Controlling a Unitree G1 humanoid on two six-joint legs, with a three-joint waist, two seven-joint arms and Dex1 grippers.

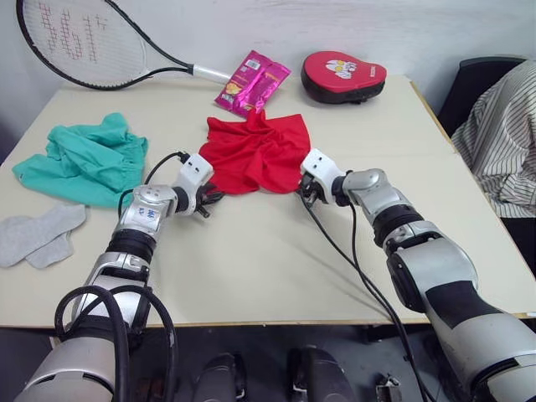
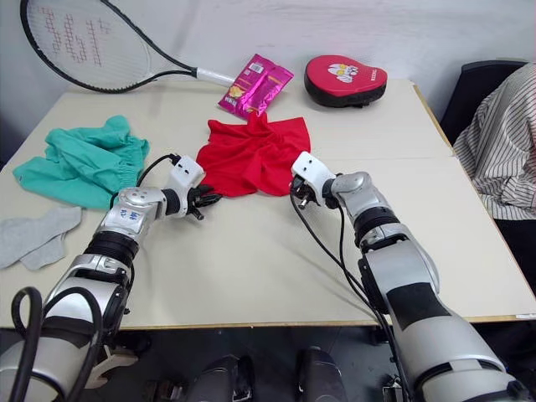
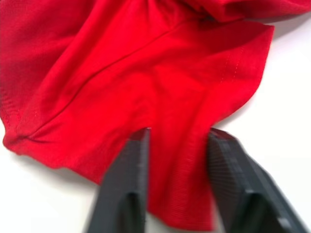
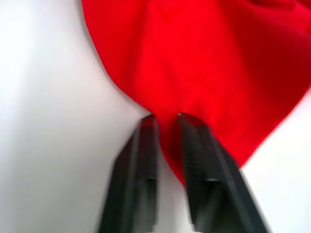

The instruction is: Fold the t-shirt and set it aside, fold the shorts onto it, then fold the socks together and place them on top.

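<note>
Left eye view has my two arms reaching over the bench to the t-shirt, which lies crumpled in the middle of the bench, well short of flat. My left tool sits at the shirt's near left edge; in the left wrist view its two black fingers stand apart with a fold of red cloth running between them, not pressed together on it. My right tool is at the shirt's near right corner; in the right wrist view its fingers are close together with a narrow strip of red hem between them, still closing and not yet clamped on the t-shirt.

To my left the shorts lie bunched, well apart from the shirt. Nearer me, by the bench's left edge, the socks lie flat, one overlapping the other. At the far side lie a racket, a pink packet just beyond the shirt, and a red padded mitt. A person's striped sleeve shows at my right.
</note>
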